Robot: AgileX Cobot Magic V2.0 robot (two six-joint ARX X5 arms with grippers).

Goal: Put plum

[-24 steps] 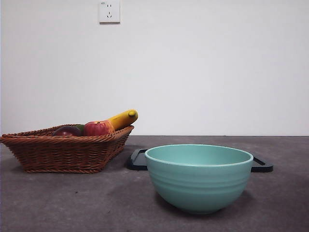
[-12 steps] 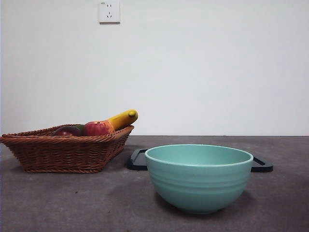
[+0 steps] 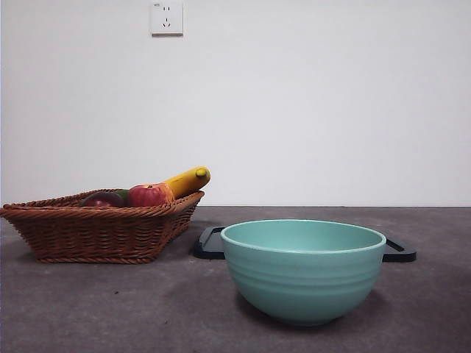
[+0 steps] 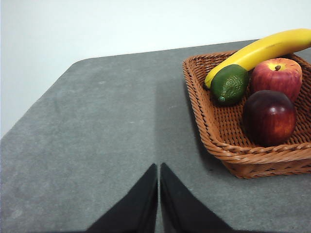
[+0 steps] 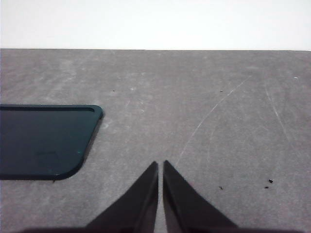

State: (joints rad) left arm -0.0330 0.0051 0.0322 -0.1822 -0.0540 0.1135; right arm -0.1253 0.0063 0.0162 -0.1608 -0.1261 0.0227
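Note:
The plum (image 4: 269,117), dark maroon and glossy, lies in the woven basket (image 4: 214,127) beside a red apple (image 4: 276,76), a dark green fruit (image 4: 229,83) and a banana (image 4: 257,51). In the front view the plum (image 3: 101,199) peeks over the basket (image 3: 103,232) rim at the left. My left gripper (image 4: 158,170) is shut and hovers over bare table, apart from the basket. My right gripper (image 5: 160,167) is shut over the table beside the black tray (image 5: 43,141). Neither arm shows in the front view.
A teal bowl (image 3: 303,269) stands near the front at centre right. The black tray (image 3: 399,252) lies flat behind it. A white wall with a socket (image 3: 167,18) backs the grey table (image 3: 110,309).

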